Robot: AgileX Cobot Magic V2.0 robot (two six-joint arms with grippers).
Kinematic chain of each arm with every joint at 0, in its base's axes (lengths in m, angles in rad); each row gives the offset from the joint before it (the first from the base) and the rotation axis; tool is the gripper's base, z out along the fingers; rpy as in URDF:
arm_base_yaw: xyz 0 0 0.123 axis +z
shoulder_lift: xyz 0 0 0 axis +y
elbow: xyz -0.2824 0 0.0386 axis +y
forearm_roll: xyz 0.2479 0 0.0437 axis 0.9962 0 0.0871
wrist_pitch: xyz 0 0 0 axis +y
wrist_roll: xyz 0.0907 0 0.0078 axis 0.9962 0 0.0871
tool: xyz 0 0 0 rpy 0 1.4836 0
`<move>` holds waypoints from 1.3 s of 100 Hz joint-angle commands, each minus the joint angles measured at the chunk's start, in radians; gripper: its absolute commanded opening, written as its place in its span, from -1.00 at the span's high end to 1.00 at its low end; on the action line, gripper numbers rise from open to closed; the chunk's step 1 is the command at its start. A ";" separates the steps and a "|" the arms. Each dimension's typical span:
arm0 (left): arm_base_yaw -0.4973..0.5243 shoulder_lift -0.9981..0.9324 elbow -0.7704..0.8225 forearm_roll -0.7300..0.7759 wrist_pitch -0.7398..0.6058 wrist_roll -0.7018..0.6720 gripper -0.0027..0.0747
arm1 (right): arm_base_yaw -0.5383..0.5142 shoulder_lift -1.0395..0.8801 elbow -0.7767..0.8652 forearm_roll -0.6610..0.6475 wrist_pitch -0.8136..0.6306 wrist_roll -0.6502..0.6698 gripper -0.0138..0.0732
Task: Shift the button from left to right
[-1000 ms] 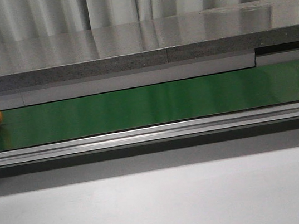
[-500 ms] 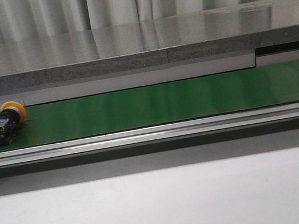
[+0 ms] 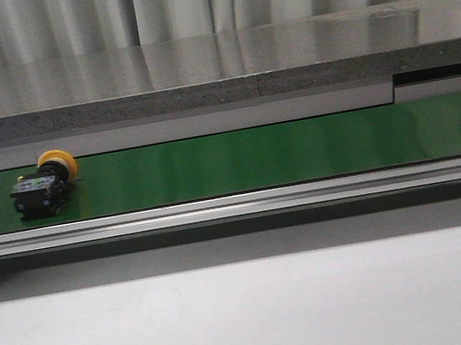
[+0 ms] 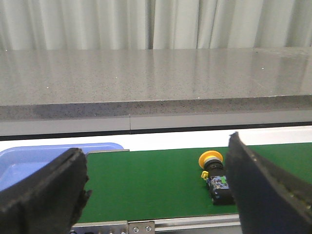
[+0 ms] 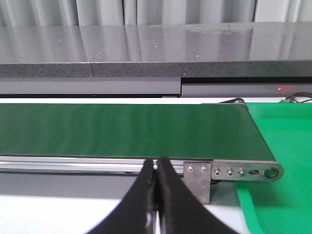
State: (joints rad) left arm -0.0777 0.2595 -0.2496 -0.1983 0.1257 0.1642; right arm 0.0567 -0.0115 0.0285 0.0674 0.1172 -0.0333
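Note:
The button [image 3: 44, 185] lies on its side on the green conveyor belt [image 3: 254, 158] at the far left, its yellow-orange cap toward the back wall and its black body toward me. It also shows in the left wrist view [image 4: 216, 175], beside the right-hand finger. My left gripper [image 4: 156, 192] is open and empty, in front of the belt's near rail. My right gripper [image 5: 156, 168] is shut and empty, in front of the belt's right end. Neither gripper shows in the front view.
A grey stone ledge [image 3: 215, 71] runs behind the belt. A metal rail [image 3: 235, 205] runs along the belt's near edge. A blue bin [image 4: 29, 158] stands past the belt's left end. A green mat [image 5: 282, 141] lies beyond its right end.
The button has travelled to the right along the belt, from the frame's left edge to well inside the view. Neither gripper has entered the front view.

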 commanded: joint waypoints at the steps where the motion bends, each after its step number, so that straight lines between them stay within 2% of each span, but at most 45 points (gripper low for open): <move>1: -0.007 0.010 -0.026 -0.012 -0.091 -0.003 -0.53 | -0.002 -0.015 -0.015 -0.002 -0.081 -0.003 0.84; 15: -0.007 0.010 -0.026 -0.012 -0.091 -0.003 -0.52 | -0.002 -0.015 -0.015 -0.002 -0.081 -0.003 0.84; 22: -0.007 0.010 -0.026 -0.012 -0.091 -0.003 -0.39 | -0.002 -0.015 -0.015 -0.002 -0.081 -0.003 0.84; 29: -0.007 0.010 -0.026 -0.012 -0.091 -0.003 -0.13 | -0.002 -0.015 -0.015 -0.002 -0.081 -0.003 0.84; 46: -0.007 0.010 -0.026 -0.012 -0.091 -0.003 0.67 | -0.002 -0.015 -0.015 -0.002 -0.081 -0.003 0.84; 54: -0.007 0.010 -0.026 -0.012 -0.091 -0.003 0.99 | -0.002 -0.015 -0.015 -0.002 -0.081 -0.003 0.84; 130: -0.007 0.010 -0.026 -0.009 -0.091 -0.003 0.98 | -0.002 -0.015 -0.015 -0.002 -0.081 -0.003 0.84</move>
State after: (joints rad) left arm -0.0777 0.2595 -0.2496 -0.1989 0.1211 0.1642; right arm 0.0567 -0.0115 0.0285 0.0674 0.1172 -0.0333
